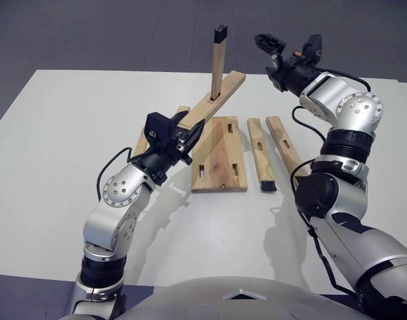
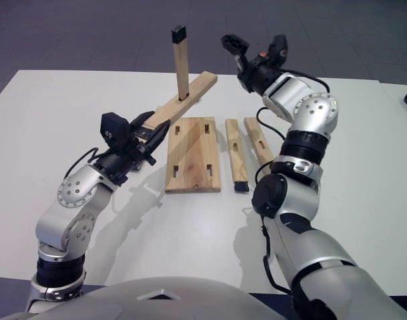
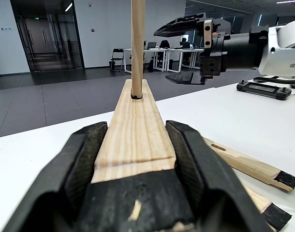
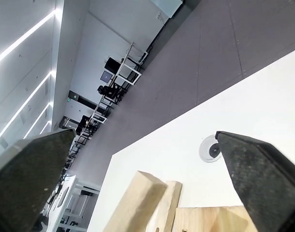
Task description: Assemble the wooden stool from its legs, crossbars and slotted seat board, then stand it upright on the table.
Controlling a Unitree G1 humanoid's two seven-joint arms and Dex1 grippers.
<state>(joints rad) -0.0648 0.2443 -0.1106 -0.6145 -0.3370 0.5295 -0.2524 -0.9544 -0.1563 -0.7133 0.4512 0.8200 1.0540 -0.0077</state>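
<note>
On the white worktop (image 1: 70, 133) lies one slotted seat board (image 1: 219, 155), flat, mid-table. One leg is held up off the surface – the left gripper (image 1: 183, 137) pinches its near end between both fingers. Three black-capped legs: the held one has a crossbar upright in its slot, two (image 1: 259, 150) (image 1: 285, 141) lie side by side just right of the board. The right gripper (image 1: 290, 47) hangs spread wide – near the upright crossbar's top, apart from it.

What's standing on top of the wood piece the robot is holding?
A slim pale wooden crossbar with a black cap stands upright in a slot of the flat wooden leg held in the left pincer. How deep it goes is hidden inside the slot.
</note>
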